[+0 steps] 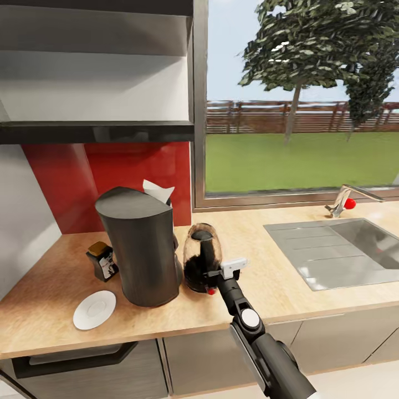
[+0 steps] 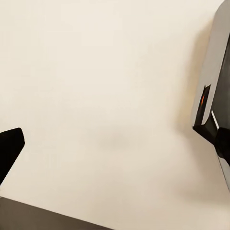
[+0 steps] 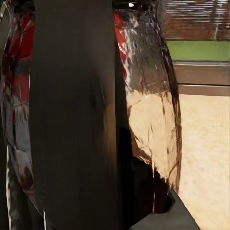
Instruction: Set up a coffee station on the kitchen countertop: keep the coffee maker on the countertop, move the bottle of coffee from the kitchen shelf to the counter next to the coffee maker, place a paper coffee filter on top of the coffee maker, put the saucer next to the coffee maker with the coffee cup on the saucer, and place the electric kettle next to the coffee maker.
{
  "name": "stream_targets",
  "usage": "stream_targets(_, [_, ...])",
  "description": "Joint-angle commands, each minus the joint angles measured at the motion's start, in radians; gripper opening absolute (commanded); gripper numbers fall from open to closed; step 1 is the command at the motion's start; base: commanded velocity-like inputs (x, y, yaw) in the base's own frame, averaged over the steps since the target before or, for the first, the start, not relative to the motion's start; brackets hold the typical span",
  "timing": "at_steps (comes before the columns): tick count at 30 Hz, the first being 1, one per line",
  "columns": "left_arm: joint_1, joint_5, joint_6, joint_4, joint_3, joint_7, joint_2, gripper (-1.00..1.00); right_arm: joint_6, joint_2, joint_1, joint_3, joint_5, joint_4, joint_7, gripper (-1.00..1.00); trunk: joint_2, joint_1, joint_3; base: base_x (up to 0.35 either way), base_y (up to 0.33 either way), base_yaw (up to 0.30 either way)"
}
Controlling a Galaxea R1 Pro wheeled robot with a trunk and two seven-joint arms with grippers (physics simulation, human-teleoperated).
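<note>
right arm stretched up and forward over the counter (image 1: 266,288), its tool (image 1: 213,272) pinching the electric kettle (image 1: 200,256) handle, kettle sitting upright just beside the coffee maker (image 1: 141,246); left tool can't tell

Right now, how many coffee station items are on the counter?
5: coffee maker with filter on top, bottle at its left, saucer in front, kettle at its right. No cup seen; it may be hidden.
</note>
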Motion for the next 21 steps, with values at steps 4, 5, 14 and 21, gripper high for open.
stream_targets(4, [0.000,-0.011,-0.003,0.001,0.005,0.005,0.000,1.00,-0.003,0.000,-0.001,0.003,-0.003,0.000,-0.006,-1.00,-0.002,0.001,-0.002,0.000,0.057,0.000])
stream_targets(5, [0.000,-0.011,-0.003,0.001,0.005,0.005,0.000,1.00,-0.003,0.000,-0.001,0.003,-0.003,0.000,-0.006,-1.00,-0.002,0.001,-0.002,0.000,0.017,0.000])
stream_targets(14, [0.000,-0.011,-0.003,0.001,0.005,0.005,0.000,1.00,-0.003,0.000,-0.001,0.001,-0.003,-0.001,-0.007,-1.00,-0.002,0.001,-0.002,0.000,0.003,0.000])
stream_targets(21, [0.000,-0.011,-0.003,0.001,0.005,0.005,0.000,1.00,-0.003,0.000,-0.001,0.001,-0.003,-0.001,-0.007,-1.00,-0.002,0.001,-0.002,0.000,0.000,0.000])
